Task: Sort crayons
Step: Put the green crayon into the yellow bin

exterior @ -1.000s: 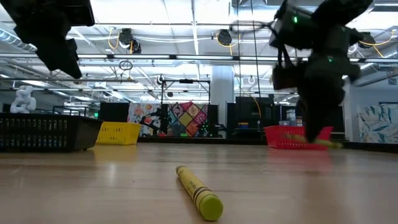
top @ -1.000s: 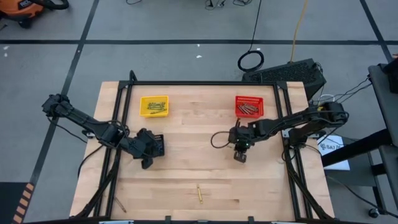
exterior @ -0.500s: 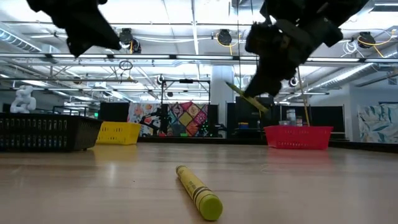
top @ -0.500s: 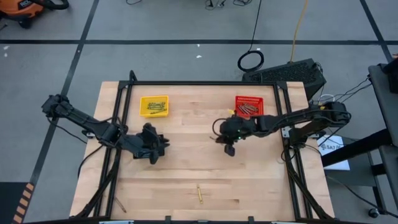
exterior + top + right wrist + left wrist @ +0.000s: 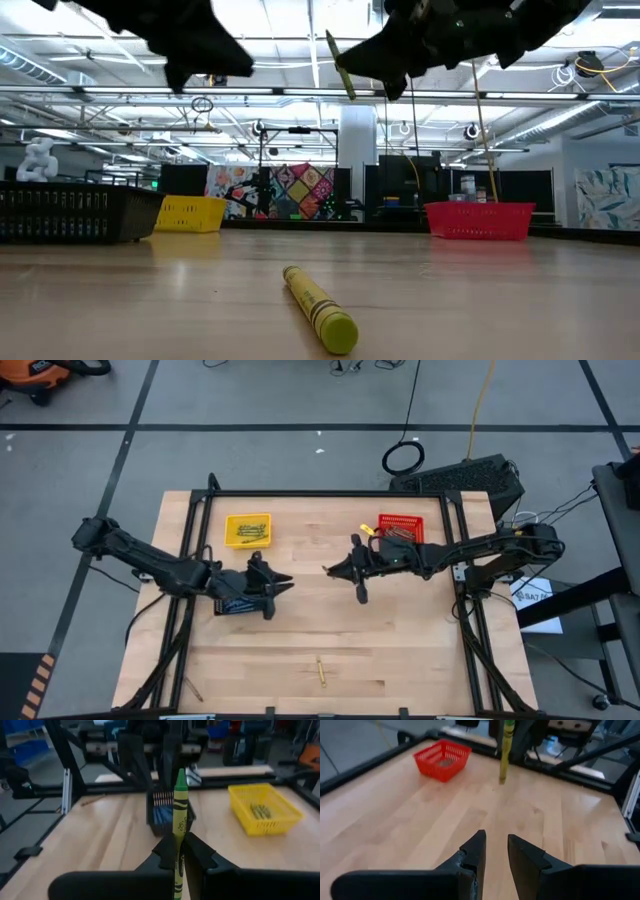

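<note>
My right gripper (image 5: 330, 568) hovers over the table's middle, pointing toward the left edge, shut on a yellow-green crayon (image 5: 180, 815). My left gripper (image 5: 285, 586) faces it from the left with its fingers (image 5: 475, 851) open and nothing between them. It sees that crayon (image 5: 505, 750) ahead. Another yellow crayon (image 5: 320, 308) lies flat on the table near the front edge. The yellow basket (image 5: 247, 529) holds green crayons and the red basket (image 5: 402, 530) holds red-brown ones. The black basket (image 5: 167, 812) holds blue ones. My right gripper pinches the yellow-green crayon between its two fingers, on the wrapped shaft (image 5: 178, 845) about halfway along. The fingers come nearly level from the table's right and lie across the crayon. It stands steeply, almost upright (image 5: 341, 66), lifted well clear of the table.
The black basket (image 5: 70, 215) sits at the left, below my left arm. A thin brownish crayon (image 5: 193, 690) lies near the front left corner. A black frame (image 5: 330, 493) runs along the table's far and side edges. Bare wood lies between the grippers and the front edge.
My right gripper has risen from the table with the yellow-green crayon, tipped from pointing down to nearly level, and gone toward the table's left. The crayon is lifted clear. My left gripper has tipped up to nearly level and moved toward the table's middle.
</note>
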